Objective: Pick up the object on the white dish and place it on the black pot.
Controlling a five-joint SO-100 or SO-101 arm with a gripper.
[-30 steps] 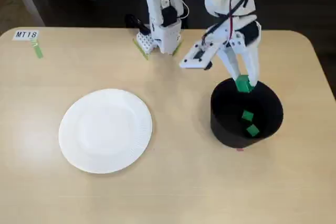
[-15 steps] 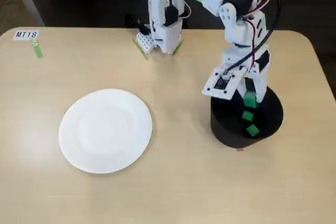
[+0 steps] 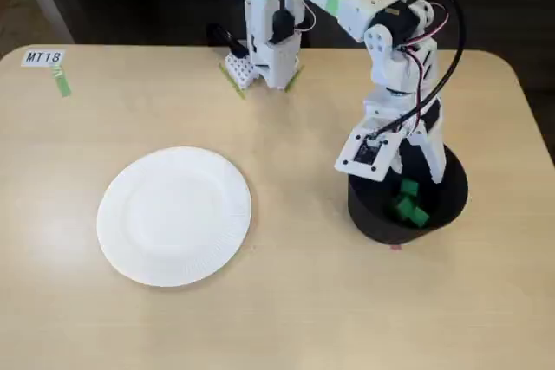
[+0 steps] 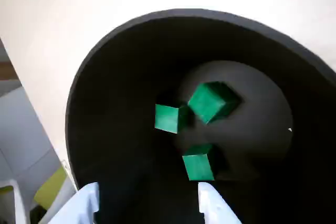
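Note:
The white dish (image 3: 174, 215) lies empty on the left of the table in the fixed view. The black pot (image 3: 375, 219) stands on the right. It holds three green cubes, seen in the wrist view: one (image 4: 212, 100), one (image 4: 167, 118) and one (image 4: 199, 165). They also show in the fixed view as a green cluster (image 3: 408, 207). My gripper (image 3: 414, 178) hangs over the pot's mouth, pointing down into it. In the wrist view the gripper (image 4: 147, 203) is open, with its white fingertips (image 4: 86, 203) apart and nothing between them.
The arm's base (image 3: 271, 49) stands at the table's far edge, with green tape around it. A label reading MT18 (image 3: 43, 57) and a strip of green tape (image 3: 62, 84) lie at the far left corner. The table's right edge runs close to the pot.

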